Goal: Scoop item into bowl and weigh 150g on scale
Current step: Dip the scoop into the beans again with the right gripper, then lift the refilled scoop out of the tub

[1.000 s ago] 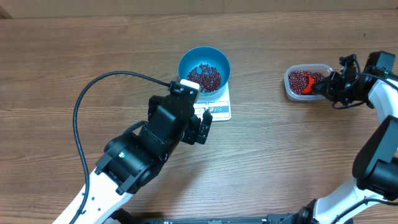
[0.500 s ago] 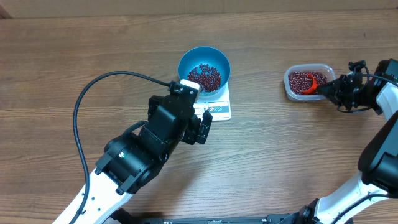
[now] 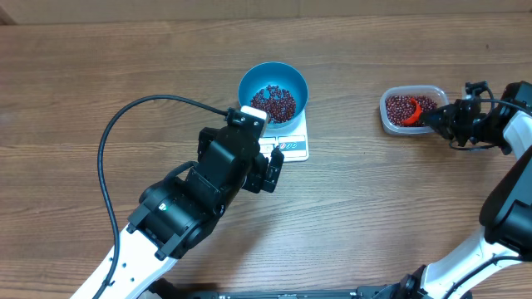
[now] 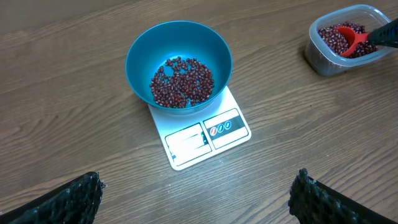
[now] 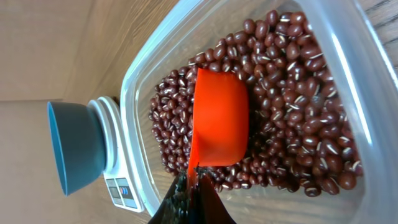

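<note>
We see a brown wood-grain table (image 3: pixel 83 66) filling nearly the whole overhead view, with a paler tan band (image 3: pixel 266 7) along its far edge; we cannot tell what that band is. The white scale (image 4: pixel 205 134) lies flat near the middle of the table. The blue bowl (image 4: pixel 140 56) stands on the scale's far half, and a shallow heap of dark red beans (image 4: pixel 182 82) covers its bottom. The display and buttons on the near half are uncovered.

Well to the right of the scale sits a clear plastic tub (image 3: pixel 385 112) holding more of the beans. The right gripper (image 5: pixel 193 193) is clamped tight on the handle of an orange-red scoop (image 5: pixel 221 118), whose cup rests among them.

The left gripper (image 4: pixel 196 196) hangs just in front of the scale, fingers spread wide and holding nothing. A black cable (image 3: pixel 125 124) loops over the table left of the scale.
</note>
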You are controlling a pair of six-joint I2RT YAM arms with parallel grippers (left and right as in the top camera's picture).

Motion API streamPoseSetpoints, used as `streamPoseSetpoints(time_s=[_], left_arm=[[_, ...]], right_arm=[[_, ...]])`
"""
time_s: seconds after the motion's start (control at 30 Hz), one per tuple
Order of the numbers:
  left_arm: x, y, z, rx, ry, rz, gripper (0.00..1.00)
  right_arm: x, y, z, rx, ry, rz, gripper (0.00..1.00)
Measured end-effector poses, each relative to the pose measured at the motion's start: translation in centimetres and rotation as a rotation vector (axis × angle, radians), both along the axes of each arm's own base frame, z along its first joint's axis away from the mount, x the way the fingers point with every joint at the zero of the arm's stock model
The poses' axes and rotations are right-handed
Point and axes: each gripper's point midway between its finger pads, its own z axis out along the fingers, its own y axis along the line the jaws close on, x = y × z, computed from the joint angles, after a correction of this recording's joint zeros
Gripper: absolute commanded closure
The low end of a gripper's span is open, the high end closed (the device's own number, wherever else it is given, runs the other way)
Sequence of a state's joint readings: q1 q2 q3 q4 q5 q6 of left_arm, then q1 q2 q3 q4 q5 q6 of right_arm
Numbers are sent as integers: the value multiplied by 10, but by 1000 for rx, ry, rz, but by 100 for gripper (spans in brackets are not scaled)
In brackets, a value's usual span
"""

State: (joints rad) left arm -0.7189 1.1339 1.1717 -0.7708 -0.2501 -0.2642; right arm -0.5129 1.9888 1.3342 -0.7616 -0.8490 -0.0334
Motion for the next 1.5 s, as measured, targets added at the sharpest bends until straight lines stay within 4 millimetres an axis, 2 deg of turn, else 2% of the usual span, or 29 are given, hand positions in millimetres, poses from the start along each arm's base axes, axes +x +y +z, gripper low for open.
streamPoseSetpoints(time_s=[0.53, 0.77, 1.13, 1.5], left_arm=[[0, 0, 0, 0, 0, 0, 1], [0, 0, 0, 0, 0, 0, 1], [0, 0, 0, 0, 0, 0, 1], [0, 0, 0, 0, 0, 0, 1]], right_arm=[[1, 10, 11, 86, -31, 16, 96], [-2, 6, 13, 107, -28, 1, 96], [-16, -17, 15, 144, -16, -58, 96], [-14, -8, 31, 222, -92, -19, 96]])
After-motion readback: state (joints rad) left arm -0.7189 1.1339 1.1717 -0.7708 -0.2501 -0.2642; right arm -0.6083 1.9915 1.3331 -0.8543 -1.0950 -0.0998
